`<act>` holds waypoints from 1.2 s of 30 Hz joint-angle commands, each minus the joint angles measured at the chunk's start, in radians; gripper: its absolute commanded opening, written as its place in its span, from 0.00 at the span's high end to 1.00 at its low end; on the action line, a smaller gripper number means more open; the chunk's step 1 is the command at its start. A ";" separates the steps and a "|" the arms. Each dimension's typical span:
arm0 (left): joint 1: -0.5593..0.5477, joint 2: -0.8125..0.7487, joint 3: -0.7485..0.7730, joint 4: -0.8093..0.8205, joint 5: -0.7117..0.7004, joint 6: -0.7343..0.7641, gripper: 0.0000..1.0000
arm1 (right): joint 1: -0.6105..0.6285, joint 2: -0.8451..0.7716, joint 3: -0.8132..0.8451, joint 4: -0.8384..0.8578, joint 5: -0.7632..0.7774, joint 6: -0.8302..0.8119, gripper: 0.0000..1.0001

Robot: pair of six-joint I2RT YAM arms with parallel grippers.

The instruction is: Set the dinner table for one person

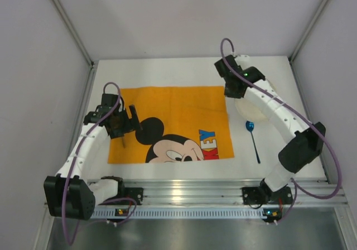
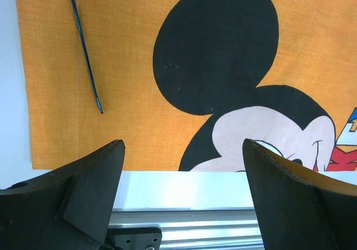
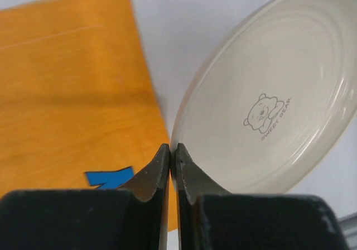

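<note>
Left gripper hangs over orange mat mid-left, fingers spread wide, empty; thin dark utensil beside it. White dinner table fills centre. Right gripper, upper right, pinches plate rim. Likely plate placement; next: carry left, lower flat onto mat.

Two grippers show: the left gripper, jaws wide apart, and the right gripper, pinched together on a rim. One plate, cream with a small bear print, is the thing in that pinch. One orange mat lies beneath the left gripper. One thin dark stick lies ahead of it, to its left. One blue spoon lies behind the right gripper, towards its arm's base. One dinner table carries them all.
</note>
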 commanded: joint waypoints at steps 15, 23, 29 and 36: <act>-0.001 -0.149 0.009 -0.137 -0.110 -0.031 0.08 | 0.477 0.629 0.719 0.141 -0.370 0.011 1.00; -0.001 -0.166 0.004 -0.145 -0.122 -0.037 0.08 | 0.493 0.709 0.658 0.350 -0.573 0.039 1.00; -0.001 -0.169 -0.001 -0.144 -0.125 -0.040 0.08 | 0.491 0.704 0.604 0.465 -0.679 0.046 0.53; -0.001 -0.179 -0.007 -0.141 -0.124 -0.042 0.08 | 0.411 0.447 0.316 0.471 -0.585 -0.006 0.00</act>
